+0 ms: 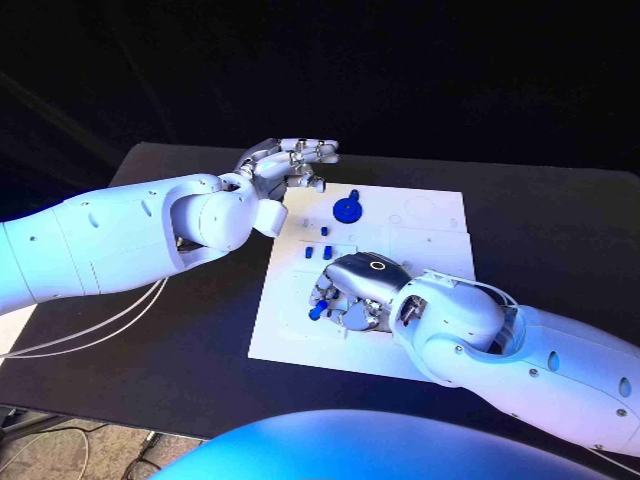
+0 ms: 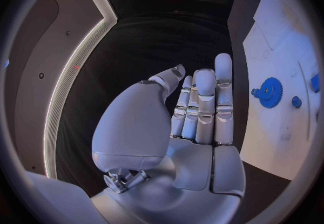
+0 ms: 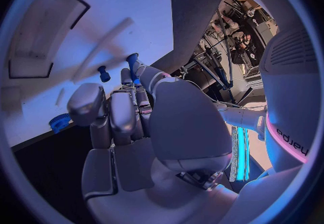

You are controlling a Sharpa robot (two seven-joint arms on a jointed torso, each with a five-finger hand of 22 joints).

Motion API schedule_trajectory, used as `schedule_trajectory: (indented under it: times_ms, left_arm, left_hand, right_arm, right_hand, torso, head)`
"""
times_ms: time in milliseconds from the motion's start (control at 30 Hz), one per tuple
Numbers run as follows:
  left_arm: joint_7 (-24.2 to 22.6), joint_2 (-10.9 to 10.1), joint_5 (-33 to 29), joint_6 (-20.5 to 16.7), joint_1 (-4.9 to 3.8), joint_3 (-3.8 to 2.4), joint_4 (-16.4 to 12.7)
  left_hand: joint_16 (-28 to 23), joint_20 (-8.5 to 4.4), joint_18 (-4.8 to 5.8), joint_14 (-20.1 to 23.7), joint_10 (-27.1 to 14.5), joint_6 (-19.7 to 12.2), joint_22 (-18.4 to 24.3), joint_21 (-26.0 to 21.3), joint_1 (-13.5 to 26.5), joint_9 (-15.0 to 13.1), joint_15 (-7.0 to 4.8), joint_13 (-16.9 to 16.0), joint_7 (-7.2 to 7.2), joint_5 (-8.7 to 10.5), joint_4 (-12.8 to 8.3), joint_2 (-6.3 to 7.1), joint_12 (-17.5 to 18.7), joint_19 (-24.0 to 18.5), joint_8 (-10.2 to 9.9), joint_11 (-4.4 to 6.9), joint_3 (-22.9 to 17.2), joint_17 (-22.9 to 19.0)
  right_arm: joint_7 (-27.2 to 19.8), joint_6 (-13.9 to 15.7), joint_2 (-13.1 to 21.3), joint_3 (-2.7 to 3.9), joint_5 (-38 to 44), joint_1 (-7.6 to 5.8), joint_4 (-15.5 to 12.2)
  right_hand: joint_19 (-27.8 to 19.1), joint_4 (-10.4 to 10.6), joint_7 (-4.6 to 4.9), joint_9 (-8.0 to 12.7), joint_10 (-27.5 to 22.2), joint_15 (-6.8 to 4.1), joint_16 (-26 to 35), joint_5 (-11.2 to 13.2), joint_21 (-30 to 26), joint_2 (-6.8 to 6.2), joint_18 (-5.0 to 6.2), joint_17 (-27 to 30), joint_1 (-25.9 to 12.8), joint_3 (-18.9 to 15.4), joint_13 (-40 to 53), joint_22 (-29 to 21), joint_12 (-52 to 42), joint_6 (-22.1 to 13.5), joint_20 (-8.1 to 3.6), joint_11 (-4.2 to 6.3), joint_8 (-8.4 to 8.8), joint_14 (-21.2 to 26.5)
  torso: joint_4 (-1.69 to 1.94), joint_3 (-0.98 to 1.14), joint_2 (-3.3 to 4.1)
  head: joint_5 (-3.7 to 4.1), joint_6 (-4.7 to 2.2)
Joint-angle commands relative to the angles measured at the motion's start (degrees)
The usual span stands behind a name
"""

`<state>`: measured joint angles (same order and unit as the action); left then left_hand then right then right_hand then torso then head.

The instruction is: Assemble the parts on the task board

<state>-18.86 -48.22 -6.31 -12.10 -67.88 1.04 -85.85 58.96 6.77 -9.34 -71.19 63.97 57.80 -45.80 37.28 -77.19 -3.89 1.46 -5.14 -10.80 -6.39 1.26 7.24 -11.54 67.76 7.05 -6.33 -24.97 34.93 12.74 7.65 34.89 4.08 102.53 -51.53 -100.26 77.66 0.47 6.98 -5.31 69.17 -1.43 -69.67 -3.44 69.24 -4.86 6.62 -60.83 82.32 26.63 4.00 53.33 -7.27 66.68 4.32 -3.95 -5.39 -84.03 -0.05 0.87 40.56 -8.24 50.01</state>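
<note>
Black counter (image 1: 551, 230) stretches under dim blue light, with the white task board (image 1: 421, 235) lying at its middle. I see my left hand (image 1: 284, 160) hovering off the board's far left corner, above the bare counter. Its fingers (image 2: 202, 105) are straight and close together, with the thumb bent across beside them, and they hold nothing. Just past those fingertips, on the board, lies a blue gear (image 1: 349, 208) with a short stem; in the left wrist view the same gear (image 2: 270, 93) sits flat on the white plate, apart from the fingers.

My right hand (image 1: 352, 295) is lowered onto the near half of the board, palm down, fingers (image 3: 128, 105) curled toward the plate. A small blue part (image 1: 317, 312) shows at the fingertips, touching them, but I cannot tell whether the fingers actually grip it or only rest against it. In the right wrist view a blue peg (image 3: 132, 62) stands right at the fingertips, and a second small blue peg (image 3: 103, 73) stands just beside it, clear of the fingers.

Between the two hands, three more small blue pegs (image 1: 320, 245) stand on the board, apart from both sets of fingers.
</note>
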Motion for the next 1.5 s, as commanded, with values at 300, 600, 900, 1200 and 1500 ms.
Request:
schedule_trajectory:
  times_ms: [300, 600, 900, 1200, 1500]
  left_arm:
    - [-0.1, 0.1, 0.2, 1.2, -0.02, -0.03, 0.0]
    - [-0.1, 0.2, 0.2, 1.2, -0.02, -0.03, 0.0]
    - [-0.1, 0.2, 0.2, 1.2, -0.02, -0.03, 0.0]
    - [0.0, 0.2, 0.2, 1.3, 0.04, -0.03, 0.2]
    - [0.1, -0.1, 0.2, 1.3, 0.11, -0.01, 0.2]
  left_hand:
    - [-0.3, 0.30, -1.10, 0.5, -0.6, -0.3, 0.1, -0.2, -0.5, 0.1, -0.07, 0.0, 0.09, -0.09, 0.0, -0.23, -0.2, 0.0, -0.1, -0.02, 0.4, -0.1]
    - [-0.3, 0.30, -1.10, 0.5, -0.6, -0.3, 0.1, -0.2, -0.5, 0.1, -0.07, 0.0, 0.09, -0.09, 0.0, -0.23, -0.2, 0.0, -0.1, -0.02, 0.4, -0.1]
    - [-0.3, 0.30, -1.10, 0.5, -0.6, -0.3, 0.1, -0.2, -0.5, 0.1, -0.07, 0.0, 0.09, -0.09, 0.0, -0.23, -0.2, 0.0, -0.1, -0.02, 0.4, -0.1]
    - [-0.3, 0.30, -1.10, 0.5, -0.6, -0.3, 0.1, -0.2, -0.5, 0.1, -0.07, 0.0, 0.09, -0.09, 0.0, -0.23, -0.2, 0.0, -0.1, -0.02, 0.4, -0.1]
    - [-0.4, 0.34, -1.11, 0.7, -0.7, -0.4, 0.2, -0.4, -0.6, 0.0, -0.04, 0.0, 0.04, -0.07, -0.1, -0.31, -0.4, 0.0, -0.1, -0.06, 0.6, -0.3]
  right_arm:
    - [1.3, -2.1, -0.5, -0.19, 5.3, 0.20, 0.3]
    - [1.2, -2.3, -1.0, -0.46, 4.5, 0.20, 0.4]
    - [0.5, 1.7, -0.8, -0.56, 4.0, 0.21, 0.0]
    - [-0.4, 8.4, 2.5, -0.19, 1.1, 0.41, -3.0]
    - [0.5, 10.2, 10.7, 2.37, -6.7, 0.00, -9.1]
  right_hand:
    - [0.3, -0.1, 0.29, 0.0, 1.1, -0.14, -0.3, -0.3, 0.2, 0.37, -0.04, 0.2, -0.2, 0.4, 0.1, -0.1, -0.1, -0.1, -0.23, 0.61, -0.07, -1.6]
    - [-1.8, 2.1, 1.63, 1.7, -8.4, 1.65, 0.7, -1.4, -2.8, -4.03, 0.67, 1.7, -6.0, -4.7, -0.4, -4.5, 3.6, -9.4, 1.21, -1.52, 1.91, -1.0]
    - [-2.7, 2.1, 1.32, 1.5, -13.9, 2.28, 1.3, -1.2, -5.3, -3.36, 1.24, 2.7, -5.3, -9.2, -0.2, -8.1, 2.8, -13.8, 1.95, -2.38, 1.78, -0.5]
    - [-2.3, 1.9, 1.75, 1.3, -13.2, 2.11, 1.5, -1.8, -5.3, -2.28, 1.23, 3.1, -4.3, -10.4, -0.1, -8.0, 1.4, -13.0, 1.87, -2.14, 1.55, -0.5]
    - [-1.7, 1.8, 2.17, 1.2, -10.3, 1.75, 2.2, -2.2, -5.0, -1.57, 1.11, 4.0, -3.6, -10.9, 0.0, -7.5, -0.7, -11.7, 1.69, -1.69, 1.45, -0.4]
  torso:
    - [0.03, 0.00, -0.01]
    - [-0.03, -0.03, -0.07]
    - [-0.03, 0.00, -0.07]
    - [-0.17, 0.04, -0.08]
    - [-1.28, -0.14, -0.30]
  head:
    - [0.24, -0.01]
    - [0.13, -0.01]
    - [0.27, -0.01]
    - [0.70, -0.01]
    - [1.25, -0.63]
